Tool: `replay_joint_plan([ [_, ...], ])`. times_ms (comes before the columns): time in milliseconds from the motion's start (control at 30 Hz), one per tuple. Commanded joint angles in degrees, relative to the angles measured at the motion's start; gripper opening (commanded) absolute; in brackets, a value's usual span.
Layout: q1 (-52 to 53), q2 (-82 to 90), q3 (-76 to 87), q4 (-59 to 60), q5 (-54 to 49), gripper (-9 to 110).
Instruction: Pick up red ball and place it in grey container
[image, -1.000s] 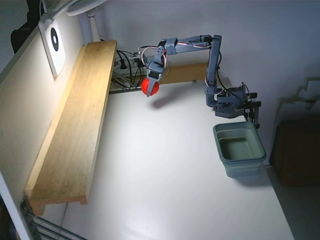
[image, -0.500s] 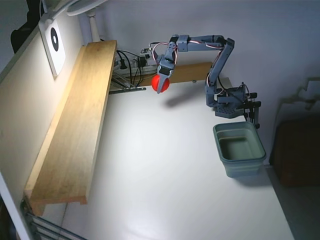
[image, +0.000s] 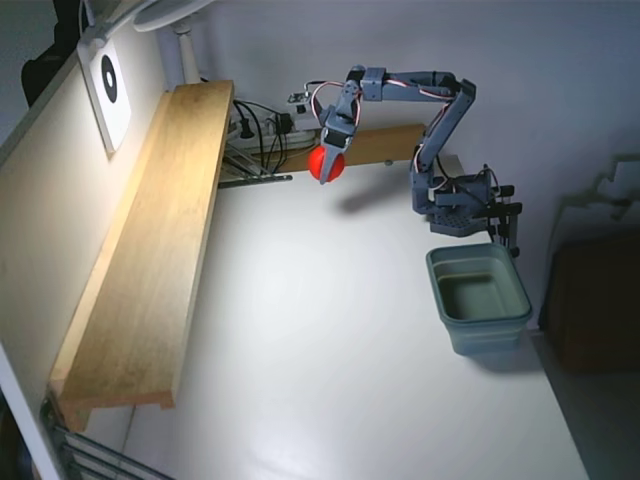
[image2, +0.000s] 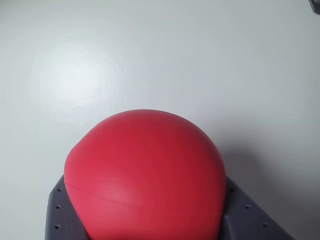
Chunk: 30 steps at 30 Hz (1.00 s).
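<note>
Above table (image: 330, 330), fingers (image: 327, 160) grip red ball (image: 326, 165) (grey container (image: 512, 318) well apart).

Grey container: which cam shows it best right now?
The fixed view. The grey container sits whole on the table at right, open and empty, rim fully visible. The wrist view shows none of it, only the red ball in the gripper over bare tabletop.

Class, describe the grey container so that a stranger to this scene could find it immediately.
In the fixed view, start at the white table and go to its right edge, just below the arm's base. The grey container stands there: an open, empty grey-green rectangular bin with a thick rim, the only tub on the table.
</note>
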<state>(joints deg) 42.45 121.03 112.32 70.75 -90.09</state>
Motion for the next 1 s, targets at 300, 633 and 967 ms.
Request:
replay_joint_plan([
  [300,1.3,-0.4,-11.4,8.9,0.1,23],
  [633,1.3,-3.1,-20.2,15.0,0.1,23],
  [967,-11.0,-3.1,-20.2,15.0,0.1,23],
])
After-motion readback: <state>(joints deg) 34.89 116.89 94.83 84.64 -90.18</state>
